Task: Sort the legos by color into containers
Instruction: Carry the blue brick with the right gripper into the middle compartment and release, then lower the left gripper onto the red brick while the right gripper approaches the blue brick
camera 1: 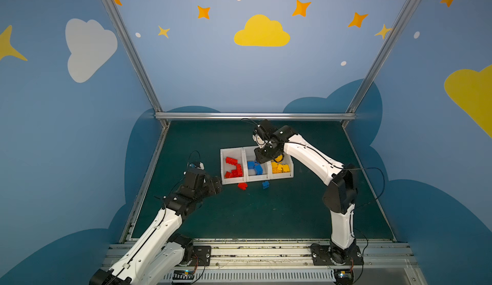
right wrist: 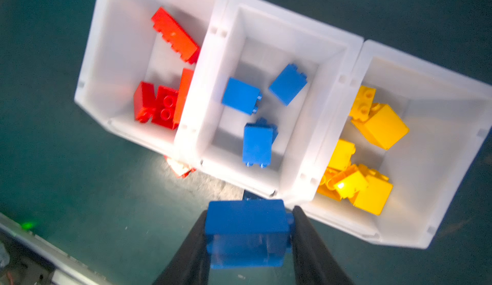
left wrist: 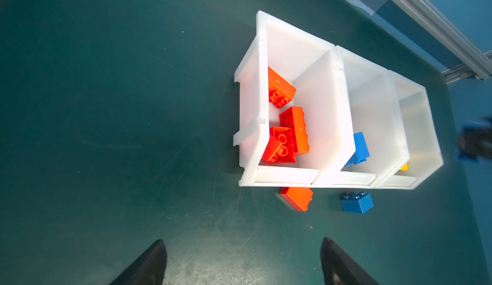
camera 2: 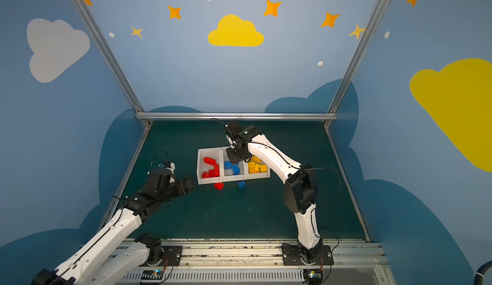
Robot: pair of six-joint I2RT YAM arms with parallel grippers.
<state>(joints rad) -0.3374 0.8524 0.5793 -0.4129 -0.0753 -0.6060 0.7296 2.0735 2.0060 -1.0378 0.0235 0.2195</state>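
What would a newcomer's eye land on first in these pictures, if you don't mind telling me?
Probably the three white bins mid-mat, each filled with one colour. Next, the right hand above them, shut on a blue brick. Then the loose red brick and loose blue brick on the mat before the bins, near the open left hand.

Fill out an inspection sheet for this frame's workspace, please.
Surface: dark green mat, scuffed near the bins.
Job's things: three white plastic bins hold red, blue, yellow bricks separately; loose red brick and loose blue brick lie on the mat before them.
Clutter: nothing seen.
End effectors: left end effector open, empty; right end effector shut on held blue brick over the bin row.
Cables: thin black cables loop along both arms.
Surroundings: blue walls with painted clouds; aluminium frame.
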